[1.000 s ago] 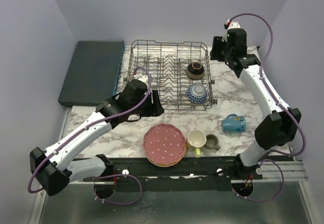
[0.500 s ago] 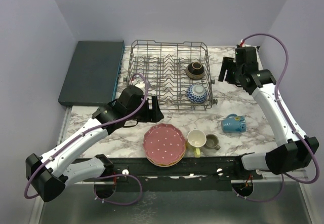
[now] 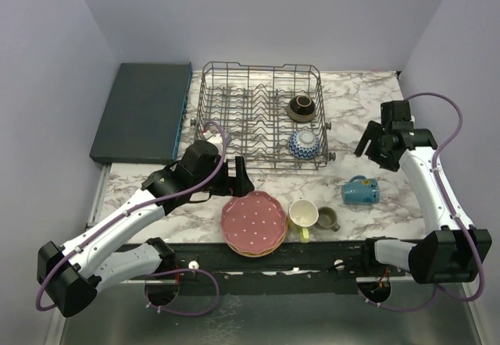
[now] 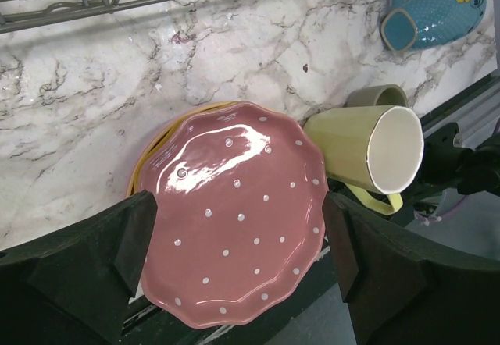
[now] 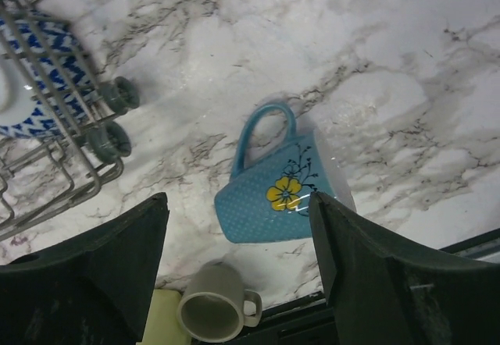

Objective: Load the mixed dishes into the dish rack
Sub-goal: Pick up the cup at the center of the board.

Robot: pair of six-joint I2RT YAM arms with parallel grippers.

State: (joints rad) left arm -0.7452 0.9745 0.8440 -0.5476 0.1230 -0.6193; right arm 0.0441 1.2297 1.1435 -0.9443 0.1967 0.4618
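Note:
The grey wire dish rack [image 3: 260, 65] stands at the back centre and holds a brown bowl [image 3: 301, 108] and a blue patterned bowl [image 3: 305, 143]. A pink dotted plate [image 3: 252, 220] tops a stack at the near edge, with an orange rim under it. Beside it are a yellow mug [image 3: 303, 215], an olive-grey mug [image 3: 327, 218] and a blue mug [image 3: 361, 190]. My left gripper [image 3: 238, 175] is open and empty above the pink plate [image 4: 234, 212]. My right gripper [image 3: 375, 148] is open and empty above the blue mug [image 5: 285, 189].
A flat dark teal slab [image 3: 143, 111] lies left of the rack. The rack's round feet [image 5: 109, 138] and the blue bowl [image 5: 31, 72] show left of my right gripper. The yellow mug [image 4: 367, 146] stands upright against the plate stack.
My right arm has swung from the back right corner forward and down over the blue mug. My left arm has drawn back from the rack toward the plate stack.

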